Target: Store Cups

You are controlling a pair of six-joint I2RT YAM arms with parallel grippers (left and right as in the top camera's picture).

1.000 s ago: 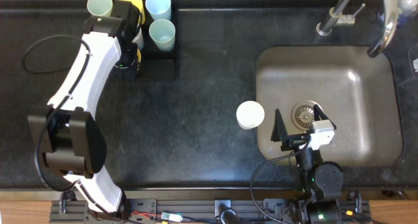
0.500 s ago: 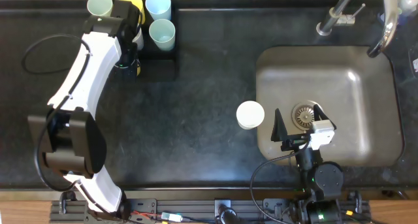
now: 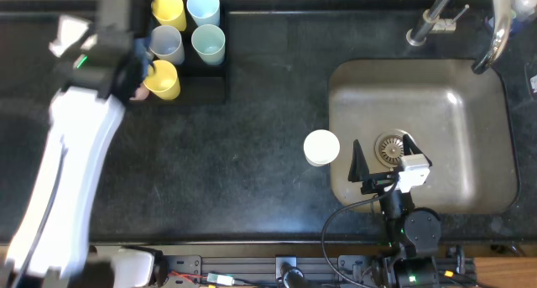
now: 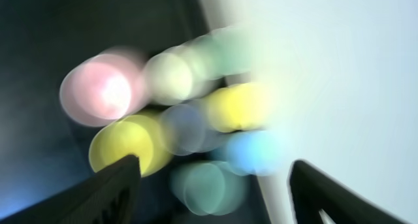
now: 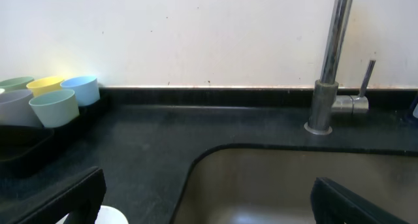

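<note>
A black tray [image 3: 214,88] at the counter's back left holds several cups: two yellow [image 3: 161,80] [image 3: 168,11], light blue [image 3: 203,7], grey [image 3: 165,43] and teal [image 3: 208,43]. My left arm [image 3: 75,128] stands left of the tray, lifted. Its gripper [image 4: 212,194] is open and empty above the blurred cups, among them a pink one [image 4: 104,90]. A white cup [image 3: 321,148] stands upright at the sink's left rim. My right gripper [image 3: 383,154] is open and empty over the sink, just right of that cup [image 5: 108,216].
The steel sink [image 3: 470,103] takes up the right side, with a faucet [image 3: 432,19] behind it. A wall [image 5: 196,34] runs along the back of the dark counter [image 3: 252,170].
My left arm has lifted and swung left off the tray, uncovering a yellow cup in the tray's front-middle spot. The right arm and the white cup have stayed put.
</note>
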